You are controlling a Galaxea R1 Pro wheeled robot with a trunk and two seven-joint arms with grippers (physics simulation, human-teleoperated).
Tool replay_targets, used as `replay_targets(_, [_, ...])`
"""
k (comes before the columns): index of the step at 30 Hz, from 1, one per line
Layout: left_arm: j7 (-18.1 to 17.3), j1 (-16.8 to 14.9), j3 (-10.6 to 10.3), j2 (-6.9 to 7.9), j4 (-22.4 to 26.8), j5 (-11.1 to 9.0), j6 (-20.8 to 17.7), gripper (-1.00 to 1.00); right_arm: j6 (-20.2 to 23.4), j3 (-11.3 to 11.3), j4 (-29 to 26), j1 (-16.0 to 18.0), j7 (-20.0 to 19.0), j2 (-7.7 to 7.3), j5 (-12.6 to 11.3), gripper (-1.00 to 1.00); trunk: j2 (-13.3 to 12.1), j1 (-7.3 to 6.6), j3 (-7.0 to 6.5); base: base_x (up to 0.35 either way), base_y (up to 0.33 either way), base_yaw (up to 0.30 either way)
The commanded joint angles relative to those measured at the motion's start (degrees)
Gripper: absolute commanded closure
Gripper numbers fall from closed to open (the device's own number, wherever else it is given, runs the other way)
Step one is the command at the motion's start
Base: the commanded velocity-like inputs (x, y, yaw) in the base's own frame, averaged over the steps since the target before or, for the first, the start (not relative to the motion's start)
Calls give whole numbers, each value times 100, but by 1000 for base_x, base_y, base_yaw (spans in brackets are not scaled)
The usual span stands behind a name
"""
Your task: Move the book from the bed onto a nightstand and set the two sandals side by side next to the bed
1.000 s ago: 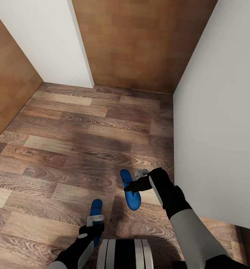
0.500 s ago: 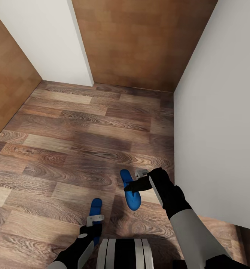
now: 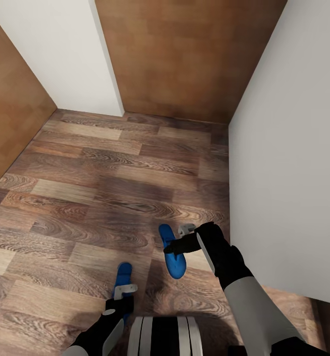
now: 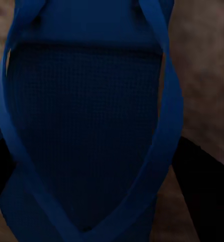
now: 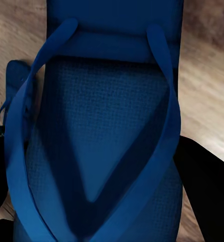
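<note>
**Both sandals in hand, on the way**

Since a second ago our left sandal (image 3: 123, 278) has slipped slightly away from our trunk. We carry it in the left pincer (image 3: 121, 297), apparently clamped; the right pincer (image 3: 181, 241) grips the right sandal (image 3: 174, 257). Below is wooden floor (image 3: 110, 188). Placing both, and moving the book, remain.

No legible text, labels, brands, numbers or signs anywhere.
</note>
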State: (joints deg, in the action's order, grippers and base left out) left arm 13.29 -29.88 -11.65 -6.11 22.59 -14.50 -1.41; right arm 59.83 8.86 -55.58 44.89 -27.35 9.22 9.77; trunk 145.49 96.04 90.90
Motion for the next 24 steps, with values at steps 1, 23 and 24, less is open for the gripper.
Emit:
replay_targets(1, [46, 0, -48, 5, 9, -47, -17, 100, 17, 0, -3, 2, -42, 1, 60, 100, 0, -3, -20, 0, 0, 0])
replay_targets(23, [42, 0, -65, 5, -51, -36, -34, 100, 17, 16, 4, -51, -42, 1, 79, 100, -30, -60, -507, 0, 0, 0])
replay_targets(24, [42, 0, -65, 5, -51, -36, -34, 100, 17, 17, 4, -53, -42, 1, 79, 100, -31, -62, -529, 0, 0, 0])
